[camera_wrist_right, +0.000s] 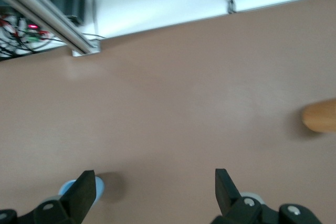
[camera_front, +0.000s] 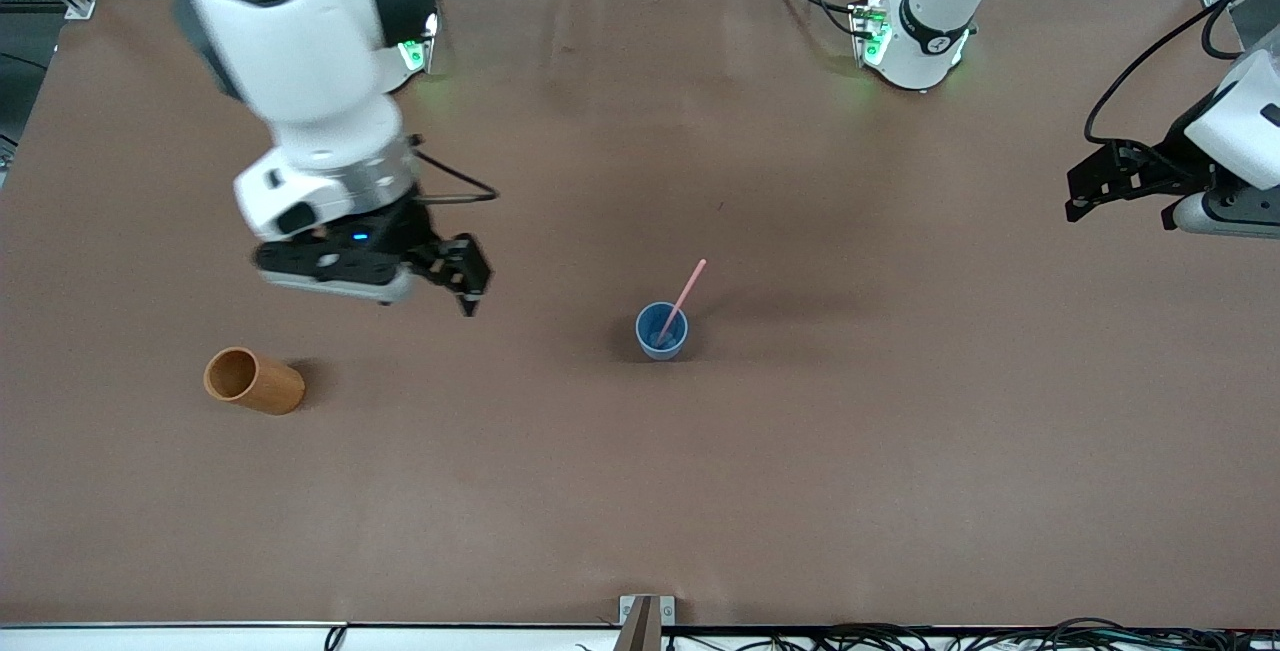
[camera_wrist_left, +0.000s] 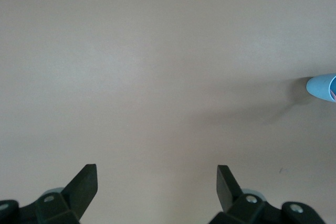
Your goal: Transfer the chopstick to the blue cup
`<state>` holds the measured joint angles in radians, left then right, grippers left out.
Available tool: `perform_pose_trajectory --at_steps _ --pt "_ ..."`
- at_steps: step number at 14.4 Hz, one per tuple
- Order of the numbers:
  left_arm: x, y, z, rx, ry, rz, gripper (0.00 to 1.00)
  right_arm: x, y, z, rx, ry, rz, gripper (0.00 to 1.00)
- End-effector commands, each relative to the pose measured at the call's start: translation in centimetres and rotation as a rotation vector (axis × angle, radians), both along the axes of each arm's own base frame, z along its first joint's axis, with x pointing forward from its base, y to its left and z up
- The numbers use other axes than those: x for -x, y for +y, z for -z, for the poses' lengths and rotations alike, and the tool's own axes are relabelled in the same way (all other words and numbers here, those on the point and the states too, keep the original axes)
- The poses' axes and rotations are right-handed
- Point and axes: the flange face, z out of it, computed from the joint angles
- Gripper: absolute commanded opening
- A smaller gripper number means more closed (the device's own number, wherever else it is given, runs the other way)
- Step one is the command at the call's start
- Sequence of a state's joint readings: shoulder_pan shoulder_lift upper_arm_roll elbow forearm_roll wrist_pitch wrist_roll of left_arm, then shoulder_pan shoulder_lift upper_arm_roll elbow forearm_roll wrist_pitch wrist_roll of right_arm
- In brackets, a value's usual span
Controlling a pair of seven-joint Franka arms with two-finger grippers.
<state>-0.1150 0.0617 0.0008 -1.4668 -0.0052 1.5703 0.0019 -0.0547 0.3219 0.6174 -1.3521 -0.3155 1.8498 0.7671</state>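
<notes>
Looking at our table, the chopstick [camera_front: 685,298] leans inside the blue cup [camera_front: 661,331] mid-table, so we'd call the job basically done. Our right gripper [camera_front: 455,283] hangs wide open and empty over bare table near the upright wooden cup [camera_front: 254,381]; our left gripper [camera_front: 1115,189] waits, equally spread and empty, at its own end. Main risk we see: an arm swinging low could clip the leaning stick and topple everything. No readable labels anywhere.
</notes>
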Motion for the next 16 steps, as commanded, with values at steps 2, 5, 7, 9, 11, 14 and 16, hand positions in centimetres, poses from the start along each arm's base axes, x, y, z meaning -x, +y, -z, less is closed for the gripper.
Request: perform_pose_trajectory --at_steps 2,5,7,9,11,14,16 --pt "0.2 -0.4 -0.6 -0.008 -0.016 0.006 1.0 1.7 -7.8 -3.0 0.068 0.1 -0.004 1.0" --pt "0.2 -0.5 -0.6 -0.006 -0.016 0.008 1.0 3.3 -13.8 -4.6 0.112 0.22 -0.019 1.0" --pt "0.2 -0.4 -0.7 -0.006 -0.017 0.005 1.0 4.3 -18.7 -5.9 0.031 0.275 -0.021 1.0" --pt "0.2 -0.4 -0.7 -0.006 -0.016 0.003 1.0 5.2 -21.4 -6.1 0.032 0.301 -0.041 1.0" --pt "0.2 -0.3 -0.6 -0.006 -0.014 0.002 1.0 6.0 -22.7 -5.6 0.037 0.309 -0.062 1.0" --pt "-0.1 -0.5 -0.2 -0.01 -0.009 0.008 1.0 5.8 -23.6 -5.7 0.036 0.297 -0.059 1.0" --pt "0.0 -0.3 -0.3 -0.01 -0.01 0.004 1.0 5.5 -24.9 -5.8 0.034 0.291 -0.063 1.0"
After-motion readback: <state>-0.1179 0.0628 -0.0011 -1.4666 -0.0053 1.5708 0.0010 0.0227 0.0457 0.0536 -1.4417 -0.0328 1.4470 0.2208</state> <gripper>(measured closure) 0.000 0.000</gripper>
